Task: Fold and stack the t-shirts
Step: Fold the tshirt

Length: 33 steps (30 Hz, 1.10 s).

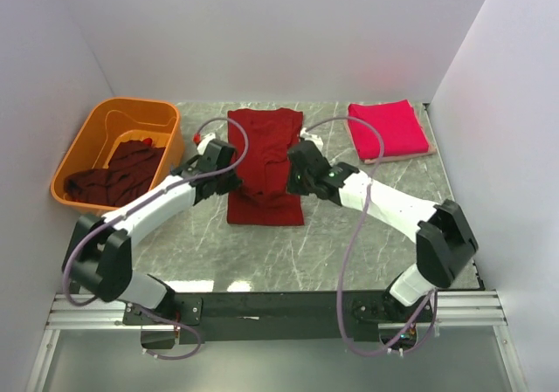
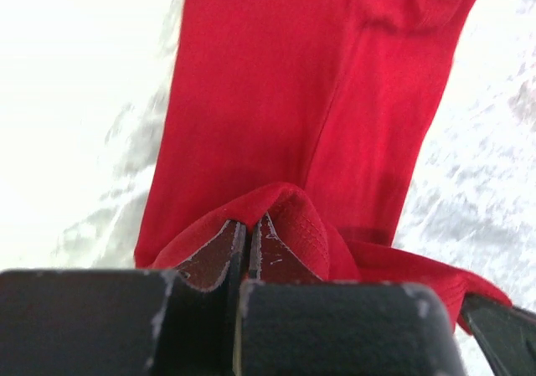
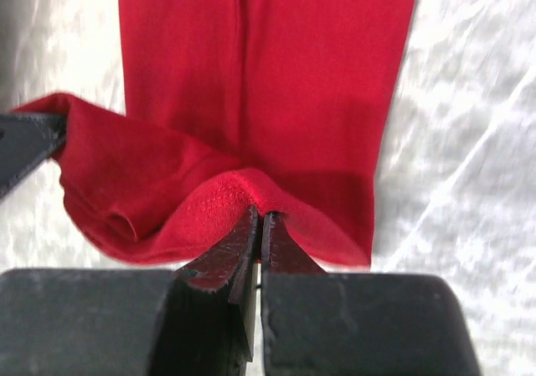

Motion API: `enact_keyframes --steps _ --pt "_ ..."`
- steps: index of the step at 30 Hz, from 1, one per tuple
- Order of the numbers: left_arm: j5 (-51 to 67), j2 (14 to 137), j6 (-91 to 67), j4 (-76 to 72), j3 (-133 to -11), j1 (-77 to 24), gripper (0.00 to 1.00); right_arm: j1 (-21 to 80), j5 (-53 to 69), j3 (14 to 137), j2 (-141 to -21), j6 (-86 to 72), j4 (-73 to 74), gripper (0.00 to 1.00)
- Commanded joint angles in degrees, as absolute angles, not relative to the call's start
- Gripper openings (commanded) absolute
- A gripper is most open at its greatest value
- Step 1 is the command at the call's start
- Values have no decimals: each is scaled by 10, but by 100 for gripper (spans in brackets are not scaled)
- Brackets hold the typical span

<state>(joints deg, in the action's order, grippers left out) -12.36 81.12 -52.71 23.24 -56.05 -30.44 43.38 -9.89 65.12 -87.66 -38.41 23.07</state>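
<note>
Firstly, the orange tub (image 1: 140, 108) at the back left holds a heap of dark maroon shirts (image 1: 118, 175), crumpled and piled loosely against its near wall. A small red spot deeper in the tub is too small to identify.

A red shirt (image 1: 262, 139) lies lengthwise in the middle of the grey, marble-patterned table (image 1: 349, 235). Its far part is flat and its near part is bunched between the two arms. The left gripper (image 2: 249, 225) is clamped tight on a raised ridge of this shirt's cloth. The right gripper (image 3: 260, 218) pinches the same ridge near the shirt's other side, with its jaws closed on the fabric in the same way.

From above, the gripper bodies cover the pinched cloth but leave the shirt's middle in view. In the wrist views the table is washed out almost to white, and each view catches a dark corner of the other gripper at its edge.

A crimson-pink shirt (image 1: 387, 128) sits at the back right, folded into a neat, flat rectangle, well apart from the red one. The red cloth has a fine knit weave and falls in soft rolls along its lifted edge.
</note>
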Motion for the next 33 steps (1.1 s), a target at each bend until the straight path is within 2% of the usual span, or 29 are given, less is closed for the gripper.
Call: enact_keyframes --steps 1,12,30,33 --pt "-124 853 -476 188 -616 -287 1 411 -134 707 -910 -374 236 0" --pt "-100 959 -454 187 -699 -252 1 358 -93 777 -997 -358 224 0" --pt "-91 1031 -451 185 -741 -219 1 321 -58 852 -1096 -355 227 0" --pt "-90 1036 -452 185 -744 -214 11 318 -58 854 -1103 -354 222 2"
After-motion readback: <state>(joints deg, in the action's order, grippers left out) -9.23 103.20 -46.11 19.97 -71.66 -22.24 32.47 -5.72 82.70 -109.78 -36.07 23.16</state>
